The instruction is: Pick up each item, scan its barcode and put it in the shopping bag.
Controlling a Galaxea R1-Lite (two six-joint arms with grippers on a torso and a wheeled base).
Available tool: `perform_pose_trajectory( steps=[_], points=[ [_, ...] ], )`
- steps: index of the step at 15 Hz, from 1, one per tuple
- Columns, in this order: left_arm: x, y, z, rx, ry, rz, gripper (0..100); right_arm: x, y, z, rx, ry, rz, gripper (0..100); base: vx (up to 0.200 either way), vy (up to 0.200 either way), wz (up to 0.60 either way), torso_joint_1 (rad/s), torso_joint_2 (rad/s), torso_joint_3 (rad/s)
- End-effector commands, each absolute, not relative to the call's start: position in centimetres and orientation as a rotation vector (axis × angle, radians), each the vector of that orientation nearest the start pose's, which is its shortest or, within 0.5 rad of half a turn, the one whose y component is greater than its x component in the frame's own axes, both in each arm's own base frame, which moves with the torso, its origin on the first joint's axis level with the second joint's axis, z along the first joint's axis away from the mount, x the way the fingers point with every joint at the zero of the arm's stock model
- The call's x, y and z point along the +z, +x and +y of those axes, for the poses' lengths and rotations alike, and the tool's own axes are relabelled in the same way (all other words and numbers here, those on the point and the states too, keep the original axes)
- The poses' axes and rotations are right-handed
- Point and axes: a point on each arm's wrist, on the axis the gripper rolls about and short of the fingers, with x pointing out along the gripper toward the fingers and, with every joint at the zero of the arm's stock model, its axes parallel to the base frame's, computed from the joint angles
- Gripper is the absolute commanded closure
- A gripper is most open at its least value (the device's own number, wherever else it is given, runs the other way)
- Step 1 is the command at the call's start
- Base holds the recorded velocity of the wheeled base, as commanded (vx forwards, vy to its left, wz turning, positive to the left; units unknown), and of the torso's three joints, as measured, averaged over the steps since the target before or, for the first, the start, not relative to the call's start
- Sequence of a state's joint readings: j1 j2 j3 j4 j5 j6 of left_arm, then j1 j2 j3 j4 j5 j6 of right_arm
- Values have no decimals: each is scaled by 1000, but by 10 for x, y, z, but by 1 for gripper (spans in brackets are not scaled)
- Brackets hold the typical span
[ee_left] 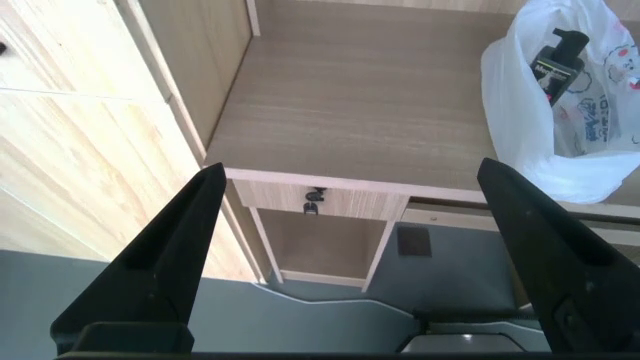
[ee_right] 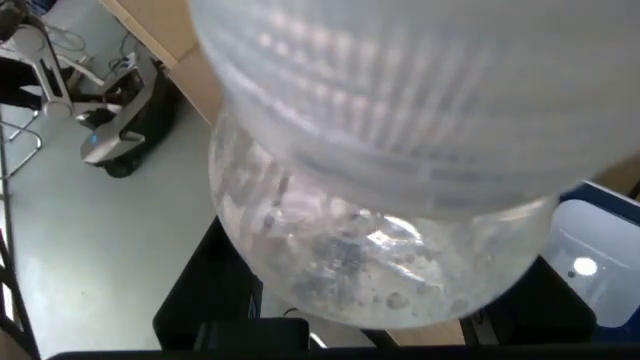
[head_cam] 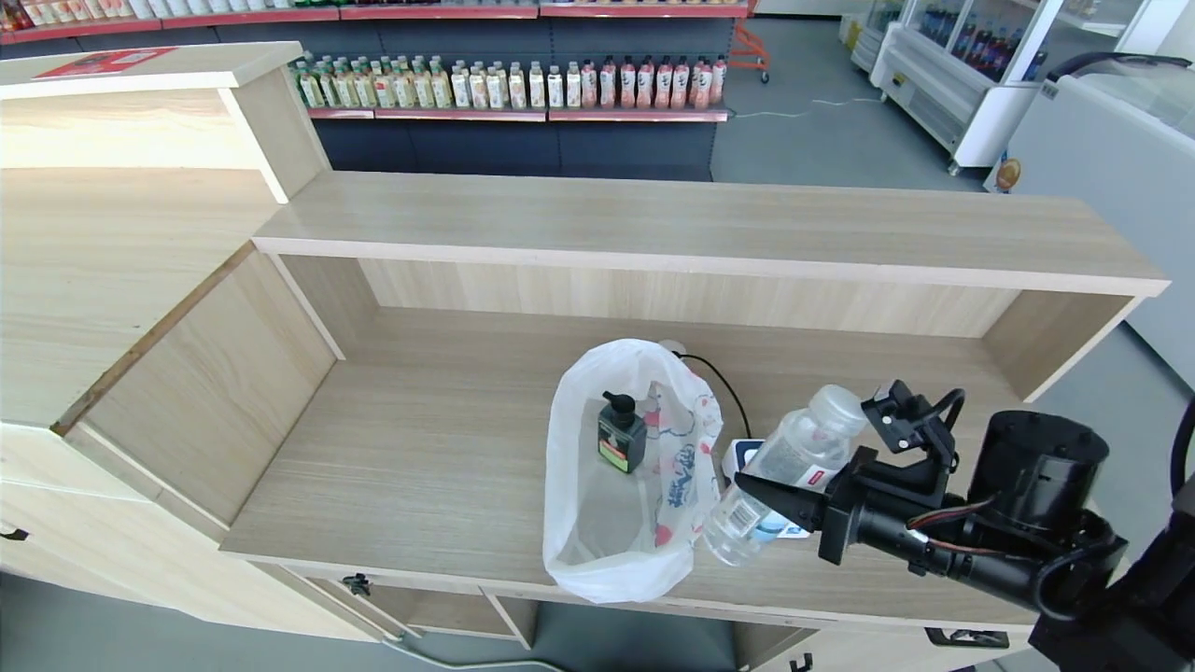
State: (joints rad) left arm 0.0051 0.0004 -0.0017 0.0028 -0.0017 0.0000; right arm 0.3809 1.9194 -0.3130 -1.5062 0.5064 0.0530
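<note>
Presently clamped in right gripper point(head_cam: 784, 478): bottle point(head_cam: 795, 450), tilted, axis 7 to 1 o'clock, base toward bag point(head_cam: 568, 439), just beside at 9 o'clock. Left gripper point(ee_left: 352, 178) spread wide, well apart from bag.

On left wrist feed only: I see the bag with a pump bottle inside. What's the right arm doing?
Observer: Right claw is shut on a clear water bottle, tilted, just right of the shopping bag.
Operator: Scanner?
Observer: White-and-blue scanner sits on the counter beside the bag, partly hidden by the bottle.
Operator: Barcode?
Observer: The barcode on the bottle's lower end faces up toward the head camera.
</note>
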Motion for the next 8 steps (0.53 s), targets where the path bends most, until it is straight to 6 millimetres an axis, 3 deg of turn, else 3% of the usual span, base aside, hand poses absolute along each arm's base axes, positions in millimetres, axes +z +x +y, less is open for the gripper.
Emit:
perform_pose_trajectory(
  steps=[1, 4, 8],
  points=[
    [76, -23, 0, 3, 0, 2, 0, 60, 259, 118, 878, 29, 196, 100, 0, 0, 0, 0, 0, 0],
    [76, -23, 0, 5, 0, 2, 0, 47, 268, 123, 892, -59, 184, 100, 0, 0, 0, 0, 0, 0],
    [76, -23, 0, 3, 0, 2, 0, 43, 294, 149, 910, -94, 96, 100, 0, 0, 0, 0, 0, 0]
  ],
)
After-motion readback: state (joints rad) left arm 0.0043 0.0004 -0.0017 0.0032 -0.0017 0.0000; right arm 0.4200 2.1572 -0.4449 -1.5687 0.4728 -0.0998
